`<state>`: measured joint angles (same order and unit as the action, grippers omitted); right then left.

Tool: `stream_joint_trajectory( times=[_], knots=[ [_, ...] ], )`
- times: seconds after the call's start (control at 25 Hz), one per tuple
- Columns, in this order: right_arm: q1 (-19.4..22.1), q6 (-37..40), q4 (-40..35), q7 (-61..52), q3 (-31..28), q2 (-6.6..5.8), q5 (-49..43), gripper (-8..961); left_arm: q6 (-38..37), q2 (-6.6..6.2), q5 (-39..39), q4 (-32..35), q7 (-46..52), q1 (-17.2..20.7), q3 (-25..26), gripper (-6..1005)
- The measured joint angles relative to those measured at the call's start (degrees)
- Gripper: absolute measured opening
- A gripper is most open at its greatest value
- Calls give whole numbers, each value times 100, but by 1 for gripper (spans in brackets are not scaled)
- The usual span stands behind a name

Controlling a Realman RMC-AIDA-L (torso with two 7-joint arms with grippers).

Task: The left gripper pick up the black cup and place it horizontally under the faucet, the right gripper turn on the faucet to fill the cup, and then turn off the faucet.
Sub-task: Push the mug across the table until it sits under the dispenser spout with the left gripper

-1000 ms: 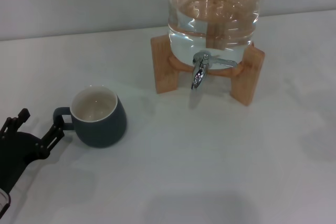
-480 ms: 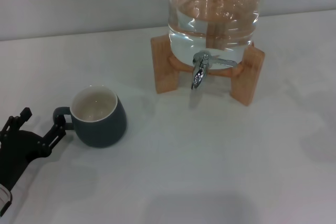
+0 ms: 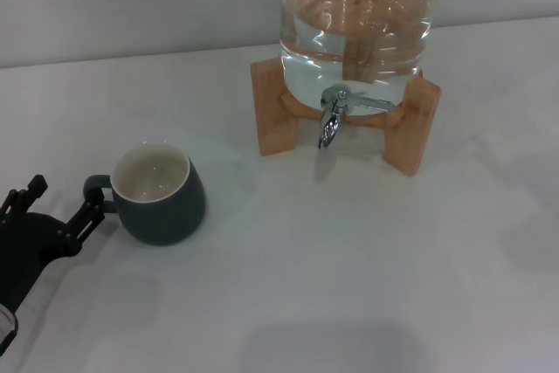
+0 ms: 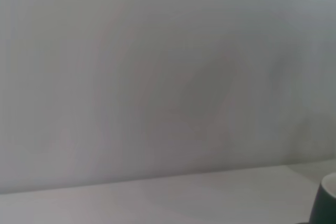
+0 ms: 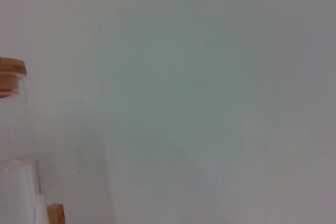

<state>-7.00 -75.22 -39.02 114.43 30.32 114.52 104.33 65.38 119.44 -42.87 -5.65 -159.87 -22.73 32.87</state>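
Head view: left tool point(image 3: 59, 202) spread open, one finger touching black cup point(image 3: 159, 195) handle, nothing gripped.

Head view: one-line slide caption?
Left gripper open at the black cup's handle; faucet untouched on the water jar.

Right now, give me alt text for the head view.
The left gripper, jaws open, sits at the handle of the black cup, which stands upright on the white table. Farther back, the chrome faucet juts from a glass water jar on a wooden stand.
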Motion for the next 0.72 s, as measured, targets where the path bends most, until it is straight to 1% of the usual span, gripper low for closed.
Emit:
stream_joint_trajectory(
  times=[0.4,0.64,0.72],
  knots=[
    [38,-115,25,0,-138,1,-23,854,0,0,21,-62,85,24,-12,812],
    [43,-136,36,0,-142,0,-37,854,1,7,40,-70,95,39,-18,676],
    [42,-136,36,0,-141,0,-43,854,1,9,40,-70,119,42,-18,676]
  ],
)
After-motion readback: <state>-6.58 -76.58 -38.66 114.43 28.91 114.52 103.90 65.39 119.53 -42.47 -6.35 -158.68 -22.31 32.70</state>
